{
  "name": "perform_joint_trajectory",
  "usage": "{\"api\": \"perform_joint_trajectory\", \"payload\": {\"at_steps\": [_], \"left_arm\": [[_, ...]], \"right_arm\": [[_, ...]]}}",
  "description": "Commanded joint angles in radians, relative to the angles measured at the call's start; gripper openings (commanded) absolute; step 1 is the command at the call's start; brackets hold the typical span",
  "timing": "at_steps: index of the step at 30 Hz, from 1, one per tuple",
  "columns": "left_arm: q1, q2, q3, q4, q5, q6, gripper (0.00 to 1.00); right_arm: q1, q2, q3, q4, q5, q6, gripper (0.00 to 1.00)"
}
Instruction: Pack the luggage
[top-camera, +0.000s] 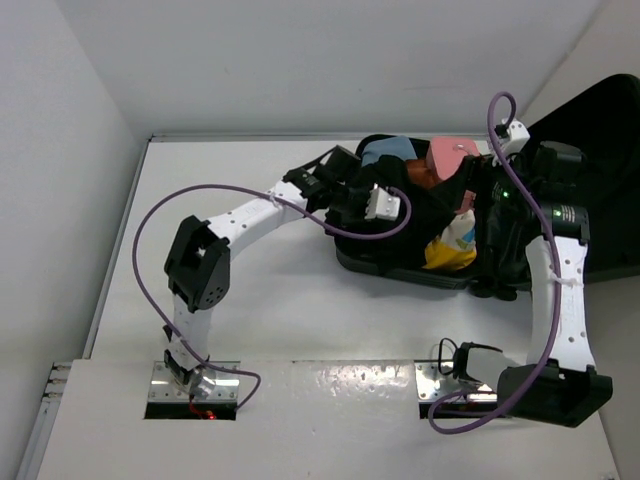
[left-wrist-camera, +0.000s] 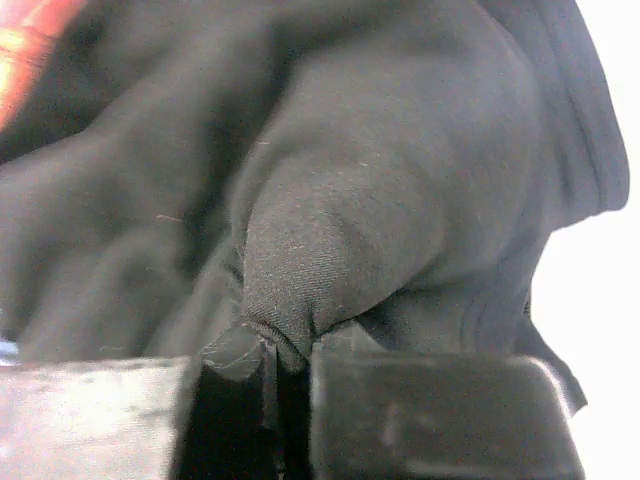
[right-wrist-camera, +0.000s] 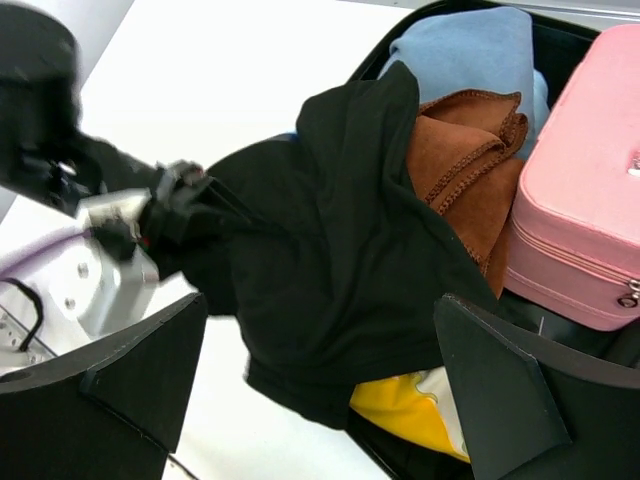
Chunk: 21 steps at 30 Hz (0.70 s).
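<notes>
The luggage (top-camera: 400, 272) lies open on the table, black, with its lid (top-camera: 600, 150) up at the right. A black garment (right-wrist-camera: 330, 260) drapes over its left rim (right-wrist-camera: 395, 458). My left gripper (left-wrist-camera: 290, 345) is shut on a fold of that black garment (left-wrist-camera: 400, 200); it also shows in the right wrist view as the left gripper (right-wrist-camera: 165, 205) at the cloth's left end. My right gripper (right-wrist-camera: 320, 370) hovers open above the garment, with nothing between its fingers (right-wrist-camera: 500, 390).
Inside the luggage lie a light blue cloth (right-wrist-camera: 470, 55), a brown cloth (right-wrist-camera: 465, 150), a pink box-shaped case (right-wrist-camera: 585, 220) and a yellow and white item (right-wrist-camera: 410, 405). White table (top-camera: 250, 300) spreads left of the luggage. Walls close in at the back and left.
</notes>
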Motion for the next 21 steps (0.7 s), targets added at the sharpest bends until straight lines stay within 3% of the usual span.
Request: {"api": "perform_joint_trajectory", "payload": {"at_steps": [1, 4, 6, 8, 11, 15, 21], "left_arm": [[-0.004, 0.011, 0.164, 0.086, -0.045, -0.110, 0.02], [0.007, -0.018, 0.197, 0.287, -0.103, -0.293, 0.00], [0.017, -0.062, 0.156, 0.518, -0.150, -0.405, 0.00], [0.005, -0.073, 0.114, 0.706, -0.264, -0.447, 0.00], [-0.022, -0.063, 0.114, 0.860, -0.353, -0.525, 0.00], [-0.087, -0.015, 0.085, 0.991, -0.474, -0.484, 0.00], [-0.171, -0.027, -0.203, 1.157, -0.418, -0.396, 0.00]], "right_arm": [[-0.019, -0.025, 0.032, 0.020, -0.022, -0.005, 0.95], [-0.039, -0.040, 0.027, 0.019, -0.017, -0.014, 0.95], [-0.047, -0.054, 0.018, 0.026, -0.006, 0.004, 0.95], [-0.059, -0.068, -0.003, 0.062, 0.030, 0.015, 0.95], [-0.073, -0.132, -0.051, 0.137, 0.104, 0.044, 0.95], [-0.074, -0.174, -0.094, 0.212, 0.208, 0.071, 0.95], [-0.083, -0.186, -0.112, 0.195, 0.222, 0.052, 0.95]]}}
